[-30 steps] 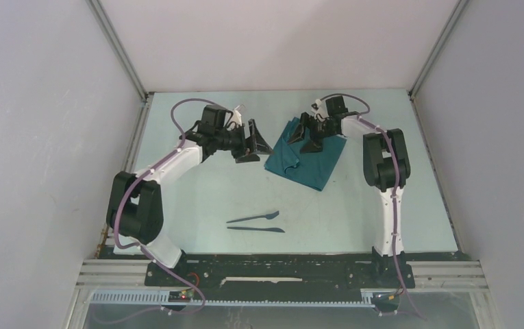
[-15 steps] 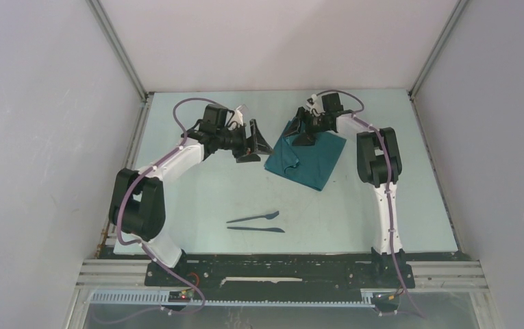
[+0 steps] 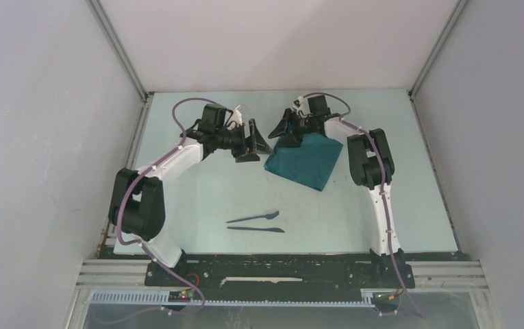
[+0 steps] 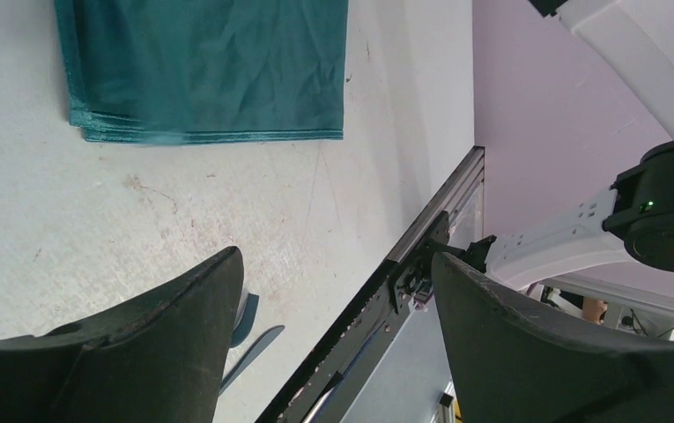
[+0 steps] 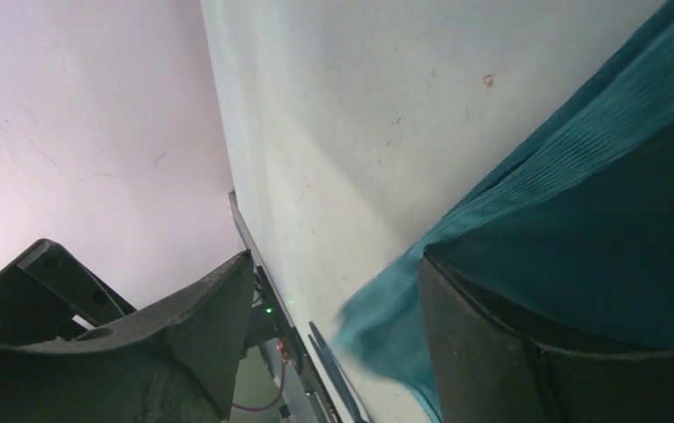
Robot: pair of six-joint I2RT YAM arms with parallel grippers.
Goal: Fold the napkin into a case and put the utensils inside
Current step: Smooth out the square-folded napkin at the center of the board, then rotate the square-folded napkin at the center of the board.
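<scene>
Pale, scuffed table (image 3: 197,188), white walls (image 3: 40,103) around; teal napkin (image 3: 308,162) far, utensils (image 3: 255,223) near. The left gripper (image 3: 255,142) gapes empty; the right gripper (image 3: 285,131) is spread over the napkin's edge.

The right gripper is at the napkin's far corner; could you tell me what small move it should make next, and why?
I would probably close the right gripper on the napkin's far left corner. Its jaws stand open there, and the wrist view shows the cloth's edge between them. The left gripper hangs open beside the napkin, holding nothing.
</scene>
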